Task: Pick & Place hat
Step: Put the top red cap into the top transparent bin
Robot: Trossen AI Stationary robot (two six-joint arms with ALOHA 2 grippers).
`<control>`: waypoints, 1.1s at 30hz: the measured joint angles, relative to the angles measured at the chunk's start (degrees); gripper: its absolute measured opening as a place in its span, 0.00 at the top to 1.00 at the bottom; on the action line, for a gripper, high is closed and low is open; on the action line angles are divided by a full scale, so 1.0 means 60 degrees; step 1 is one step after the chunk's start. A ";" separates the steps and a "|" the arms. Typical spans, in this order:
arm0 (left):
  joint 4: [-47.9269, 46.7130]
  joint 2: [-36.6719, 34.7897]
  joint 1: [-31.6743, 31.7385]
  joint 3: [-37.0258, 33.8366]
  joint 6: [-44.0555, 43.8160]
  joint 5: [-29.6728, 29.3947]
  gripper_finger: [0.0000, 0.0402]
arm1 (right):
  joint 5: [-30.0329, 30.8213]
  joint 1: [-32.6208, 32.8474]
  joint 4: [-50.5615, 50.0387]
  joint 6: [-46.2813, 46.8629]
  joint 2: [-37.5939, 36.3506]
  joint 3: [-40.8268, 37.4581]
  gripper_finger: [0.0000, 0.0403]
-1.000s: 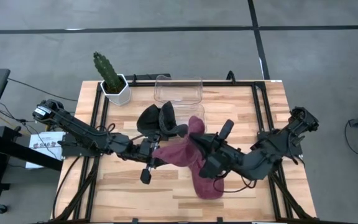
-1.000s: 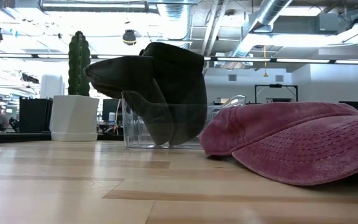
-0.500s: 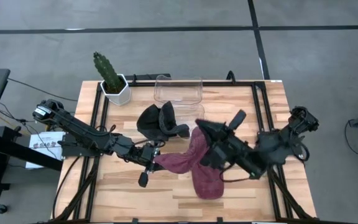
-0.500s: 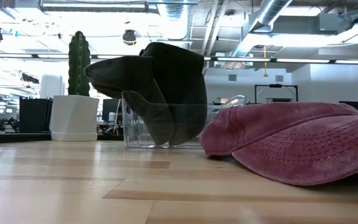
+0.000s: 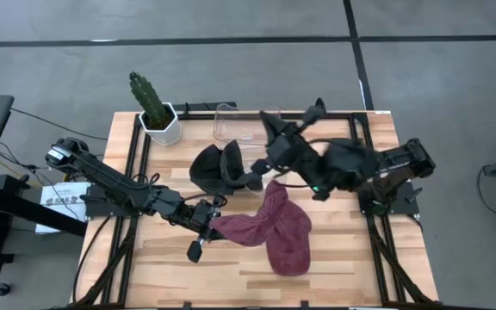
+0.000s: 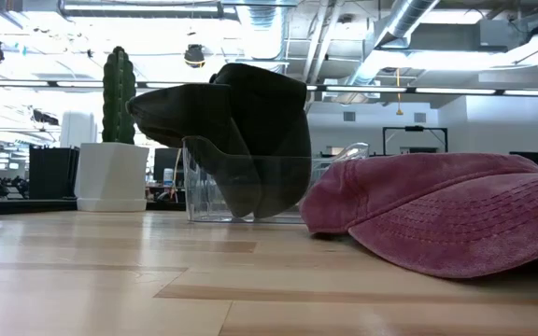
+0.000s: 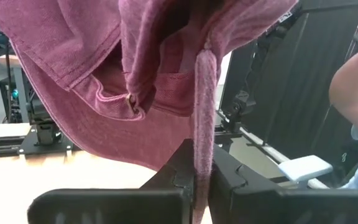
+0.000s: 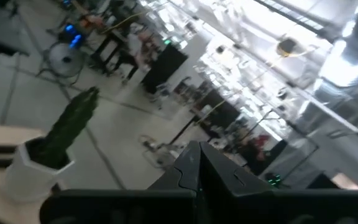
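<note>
Mid-surface, maroon cap (image 5: 278, 231) lies on the wooden surface (image 5: 343, 258); left gripper (image 5: 203, 232) fingers (image 7: 185, 165) clamped on the strap of another maroon cap, held up in the air. Right gripper (image 5: 269, 129) raised over the clear bin (image 5: 246, 123), fingers together, empty. Dark cap (image 5: 222, 168) beside bin; 1 potted cactus (image 5: 153, 108) at back left.

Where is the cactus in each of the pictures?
High view: cactus at the table's far left corner, in its white pot.
Low view: cactus on the left, behind the dark hat.
Left wrist view: not in it.
Right wrist view: cactus on the left.
Shared landmark: the white pot.
</note>
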 joint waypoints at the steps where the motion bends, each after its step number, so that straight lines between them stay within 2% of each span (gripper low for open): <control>1: 0.0054 0.0000 0.0000 0.0000 0.0002 0.0004 0.96 | -0.0068 -0.0086 -0.0510 0.0479 0.0009 -0.0001 1.00; 6: 0.0132 0.0000 0.0015 0.0000 0.0023 0.0003 0.96 | -0.0360 -0.0192 -0.2814 0.2579 0.0000 0.0000 1.00; 10: 0.0151 0.0000 0.0044 0.0000 0.0035 0.0000 0.96 | -0.1056 -0.0028 -0.3762 0.3886 0.0003 -0.0004 1.00; 18: 0.0169 0.0000 0.0044 0.0000 0.0042 0.0004 0.96 | -0.2725 0.0498 -0.4669 0.4895 0.0000 -0.0001 1.00; 22: 0.0212 0.0000 0.0044 0.0000 0.0046 0.0004 0.96 | -0.3446 0.0660 -0.5323 0.5088 0.0003 0.0409 1.00; 26: 0.0428 0.0000 0.0044 0.0000 0.0046 -0.0007 0.96 | -0.4774 0.0281 -0.6170 0.6199 -0.0007 0.0782 1.00; 30: 0.0494 0.0000 0.0047 0.0000 0.0063 -0.0054 0.96 | -0.5254 -0.0211 -0.7101 0.7021 -0.0007 0.0823 1.00; 33: 0.0494 0.0000 0.0071 0.0000 0.0143 -0.0043 0.96 | -0.6733 -0.0661 -0.7655 0.7939 0.0000 0.0823 1.00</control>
